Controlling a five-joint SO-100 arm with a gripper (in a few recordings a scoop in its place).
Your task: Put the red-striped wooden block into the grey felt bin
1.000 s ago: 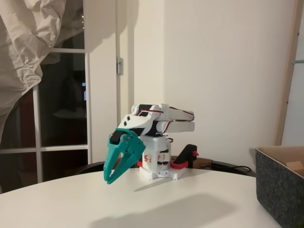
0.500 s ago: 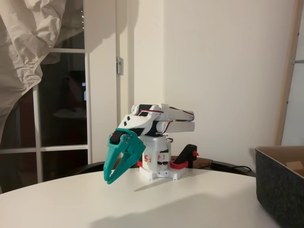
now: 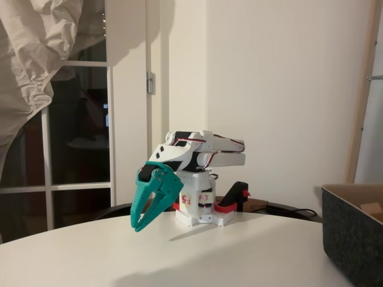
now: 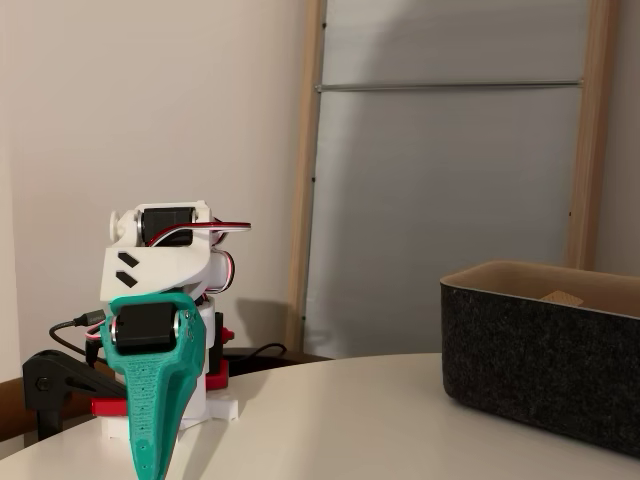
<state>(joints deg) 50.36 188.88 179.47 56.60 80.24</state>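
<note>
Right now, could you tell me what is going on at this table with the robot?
Nothing is being handled at the moment. The arm sits folded over its base, and its teal gripper points down at the white table, jaws together and holding nothing. The grey felt bin stands apart from it at the right in both fixed views. Something tan and wooden shows just above its rim, but whether it is the block cannot be told.
</note>
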